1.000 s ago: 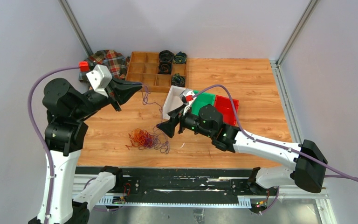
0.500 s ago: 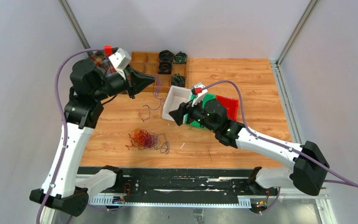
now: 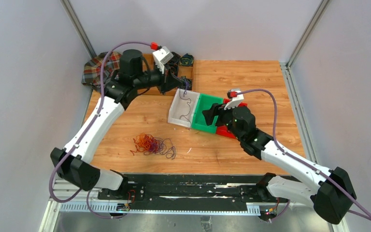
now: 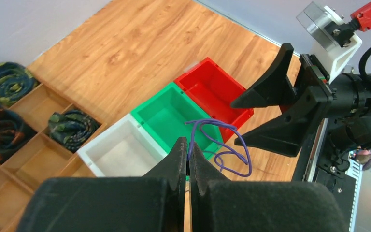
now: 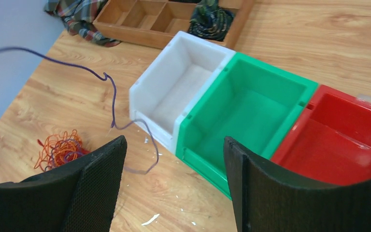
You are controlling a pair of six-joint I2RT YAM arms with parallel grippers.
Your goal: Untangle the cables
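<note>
A tangle of thin red, orange and purple cables [image 3: 150, 143] lies on the wooden table, front left of the middle; it also shows in the right wrist view [image 5: 58, 150]. My left gripper [image 3: 182, 89] is shut on one purple cable [image 3: 187, 104] and holds it up, with the strand dangling over the white bin [image 3: 174, 104]. In the left wrist view the closed jaws [image 4: 188, 145] pinch the looped purple cable [image 4: 222, 145]. The same strand hangs free in the right wrist view [image 5: 113, 106]. My right gripper [image 3: 207, 116] is open and empty above the green bin [image 3: 204, 102], jaws wide [image 5: 174, 145].
White, green and red [image 3: 223, 132] bins stand side by side mid-table. A wooden organizer tray [image 3: 187, 73] with dark coiled rolls [image 3: 187, 59] sits at the back. A plaid cloth [image 3: 94, 70] lies back left. White scraps [image 5: 150, 220] dot the table.
My left gripper swung right and back with the purple cable, lowering it to above the white bin. My right gripper pulled back right from the white bin's front edge to over the green bin.
</note>
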